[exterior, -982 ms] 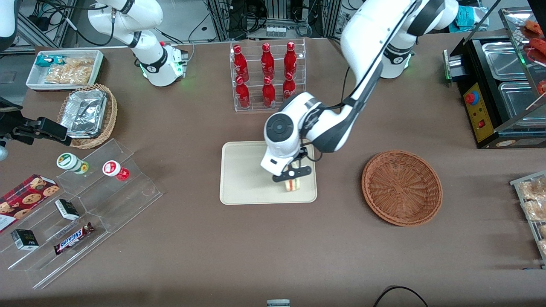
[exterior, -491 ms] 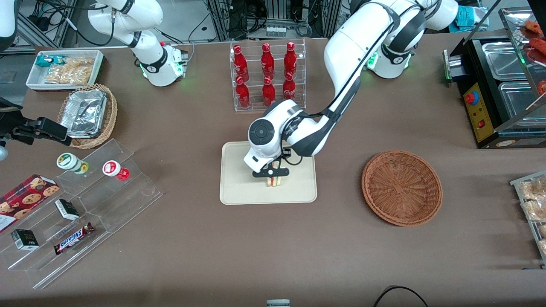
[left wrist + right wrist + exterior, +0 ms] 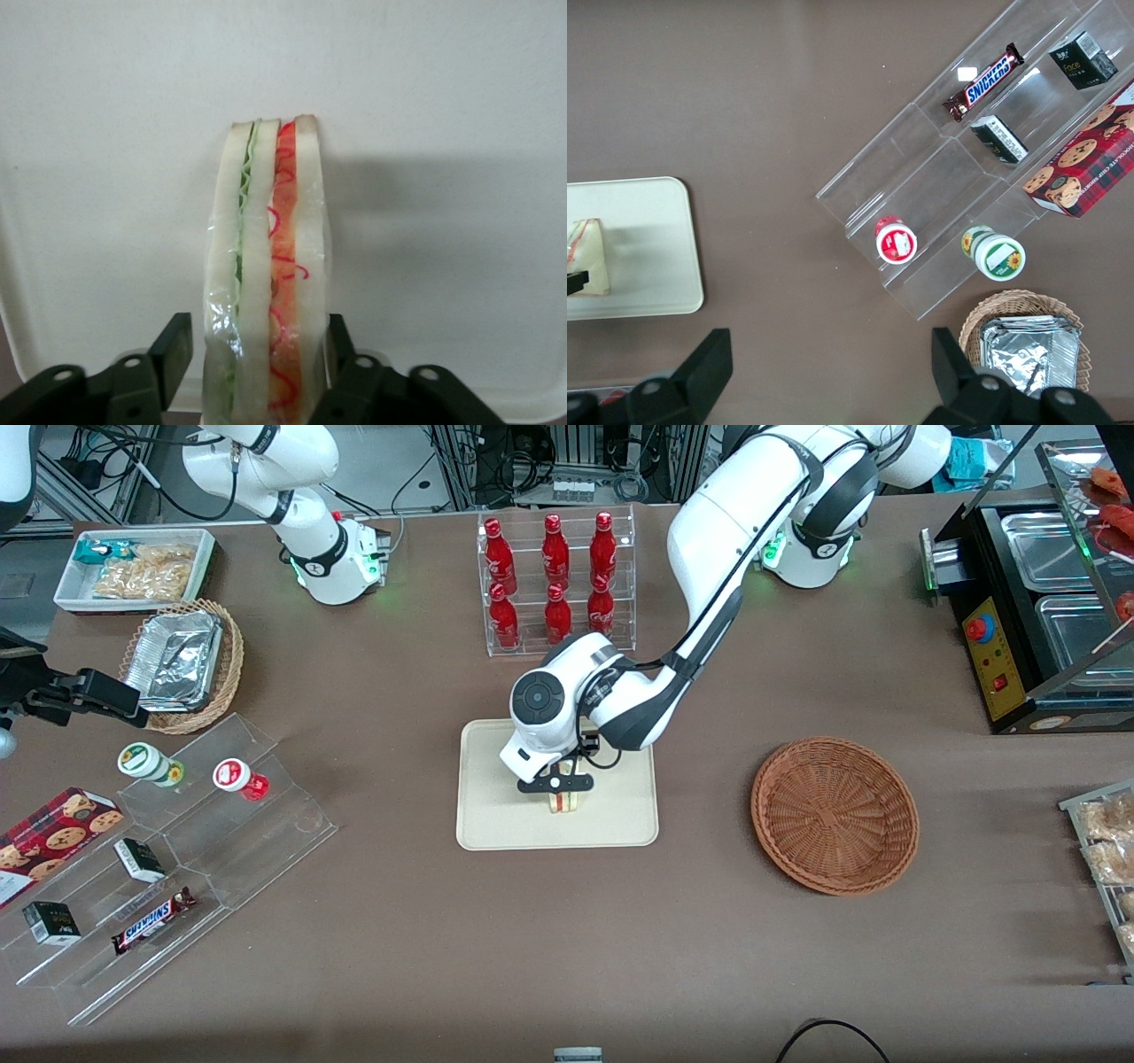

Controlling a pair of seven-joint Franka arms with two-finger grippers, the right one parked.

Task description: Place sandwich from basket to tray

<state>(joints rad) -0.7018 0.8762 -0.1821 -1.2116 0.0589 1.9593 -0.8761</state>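
- Front view: the left arm's black two-finger gripper [image 3: 555, 783] hangs low over the flat cream-beige rectangular plastic tray [image 3: 496, 824], near its middle. The small triangular sandwich wedge of white bread with red and green filling [image 3: 567, 802] sits under the gripper, within the tray's rim. The round reddish-brown woven wicker basket [image 3: 834, 814] lies well apart on the brown table [image 3: 567, 939], toward the working arm's end, with nothing in it.
- Left wrist view: the sandwich [image 3: 266, 274] stands on edge between the two black fingers [image 3: 173, 350], which flank its outer bread slices; they are opening, with a gap between the left finger and the sandwich. The tray [image 3: 425, 106] fills the background, and the sandwich's shadow falls close beside it, so it seems at or very near the surface.
- Right wrist view: the sandwich [image 3: 588, 257] shows over the tray [image 3: 651, 257].
- Judgement: the carry from basket to tray appears done; what is left is spreading the fingers fully and lifting the arm clear without tipping the wedge.
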